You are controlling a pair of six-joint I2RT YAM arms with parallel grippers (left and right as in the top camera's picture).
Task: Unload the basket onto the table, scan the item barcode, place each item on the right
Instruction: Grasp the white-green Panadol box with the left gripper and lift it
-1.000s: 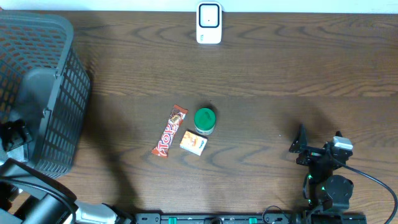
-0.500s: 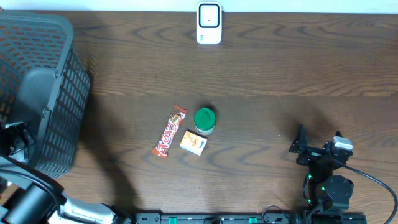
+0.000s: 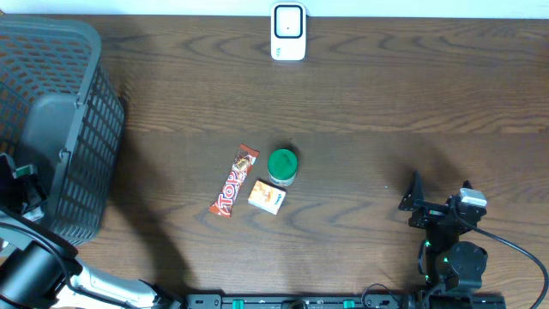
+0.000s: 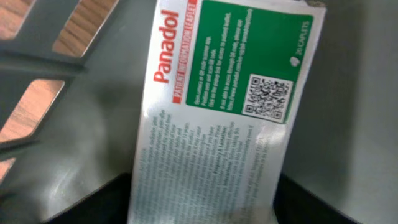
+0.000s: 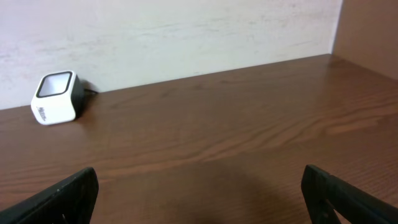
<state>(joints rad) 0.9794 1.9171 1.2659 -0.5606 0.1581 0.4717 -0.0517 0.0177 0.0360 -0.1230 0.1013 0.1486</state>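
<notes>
Panadol box (image 4: 217, 124): it lies flat on the grey floor of the basket (image 3: 51, 129), at the left of the desk (image 3: 386, 103). You see it clearly only in the left wrist view, printed side up, with a green panel and a QR square at its far end.
Handling: judge it a light, thin cardboard carton. It is likely stiff along the edges, easy to dent on the broad faces, and a little slick from the glossy print.
Where to hold: take it across the two long edges at the near end, so the green panel is left uncovered. No line barcode shows on this face, so expect to turn the carton in front of the scanner.
Left end effector (image 3: 19, 190): it is at the basket, close over the box. Dark shapes flank the carton's near end in the wrist view, probably its fingers. You cannot tell whether they press the cardboard or only sit beside it.
Right end effector (image 5: 199, 198): released and empty, fingers spread wide, at the near right of the desk.
Scanner (image 3: 288, 33): white, at the far edge of the desk near the middle, well apart from the basket.
Risk: the basket walls are tall, so lift straight up before carrying right, and squeeze gently.
Other items: a candy bar (image 3: 234, 180), a green-lidded jar (image 3: 282, 166) and a small orange box (image 3: 267, 196) sit together mid-desk.
</notes>
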